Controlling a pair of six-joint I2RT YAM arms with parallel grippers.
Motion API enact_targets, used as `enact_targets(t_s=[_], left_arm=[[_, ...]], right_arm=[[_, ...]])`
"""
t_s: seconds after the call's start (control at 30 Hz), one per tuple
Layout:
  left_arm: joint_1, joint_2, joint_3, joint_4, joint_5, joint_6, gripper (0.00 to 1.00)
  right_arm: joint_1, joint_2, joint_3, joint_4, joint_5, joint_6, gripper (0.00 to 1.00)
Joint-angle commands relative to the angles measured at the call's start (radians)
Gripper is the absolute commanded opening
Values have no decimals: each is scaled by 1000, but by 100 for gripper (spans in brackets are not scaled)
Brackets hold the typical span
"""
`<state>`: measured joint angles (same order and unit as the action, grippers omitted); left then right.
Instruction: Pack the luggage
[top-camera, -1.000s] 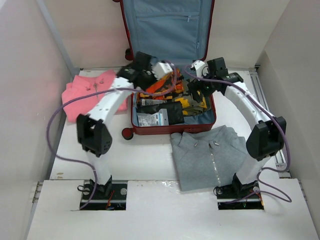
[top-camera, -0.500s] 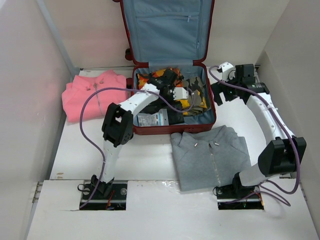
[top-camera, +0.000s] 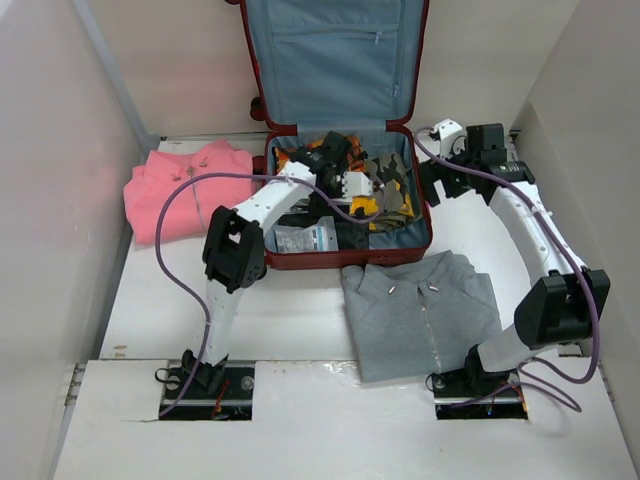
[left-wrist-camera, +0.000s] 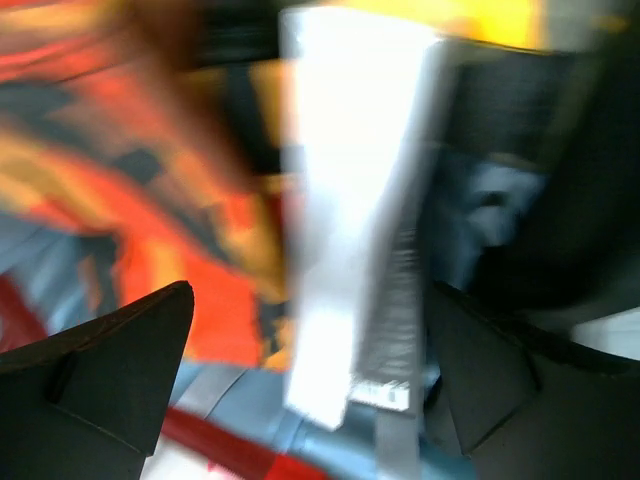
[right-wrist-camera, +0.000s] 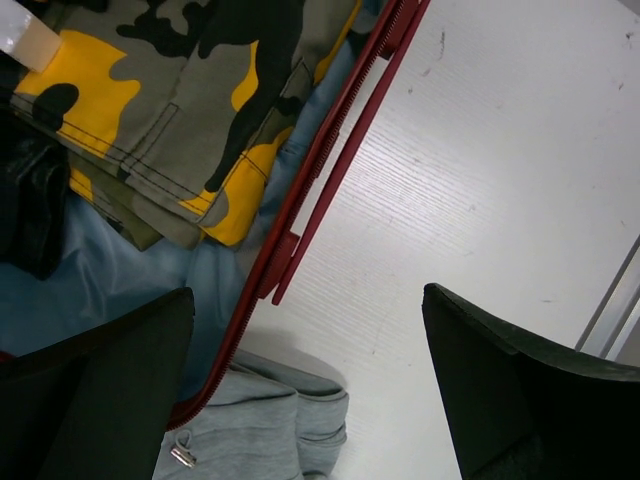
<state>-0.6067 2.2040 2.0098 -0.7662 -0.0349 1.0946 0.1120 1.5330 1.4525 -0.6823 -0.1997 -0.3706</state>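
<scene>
While left fingers reach spread into the luggage, right fingers hang spread beside it.

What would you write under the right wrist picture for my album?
Right gripper, jaws open, above the table beside the luggage holding camouflage clothes.

There is one luggage, lying open. Two folded tops lie outside it: one pink sweater left of it, one grey sweater at its near edge.
</scene>
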Motion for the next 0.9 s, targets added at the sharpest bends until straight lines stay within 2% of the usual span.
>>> enact_targets(t_s=[0.0,0.17,0.2,0.33,0.4,0.43,0.47,0.53,0.57,0.7,0.83,0.87], left_arm=[[15,-65,128,50,-75,-117,100],[42,-165,129,123,-102,-206,100],[42,-187,115,123,-70,-225,100],[64,-271,-37,173,-56,-306,99],[84,-283,-65,153,-16,-402,91],[102,-305,-40,131,68,-436,81],[102,-316,-31,110,114,-467,76],[102,-345,-31,62,197,-501,71],[102,-365,-31,62,198,-512,71],[47,-533,-213,88,208,-498,71],[36,-659,-315,139,179,-542,89],[36,-676,-304,139,170,-553,100]], right_arm=[[37,-28,54,1,26,-2,100],[66,-59,34,1,36,-2,100],[66,-59,34,12,36,8,100],[75,-77,6,33,-13,32,100],[37,-88,6,23,-33,68,100],[-21,-102,-4,9,-68,78,100],[-58,-111,-21,9,-88,87,100],[-139,-146,-52,-9,-122,120,100],[-229,-158,-98,-10,-142,134,100],[-436,-217,-268,-10,-277,179,100],[-524,-238,-395,-10,-274,203,100],[-525,-247,-415,-20,-274,213,100]])
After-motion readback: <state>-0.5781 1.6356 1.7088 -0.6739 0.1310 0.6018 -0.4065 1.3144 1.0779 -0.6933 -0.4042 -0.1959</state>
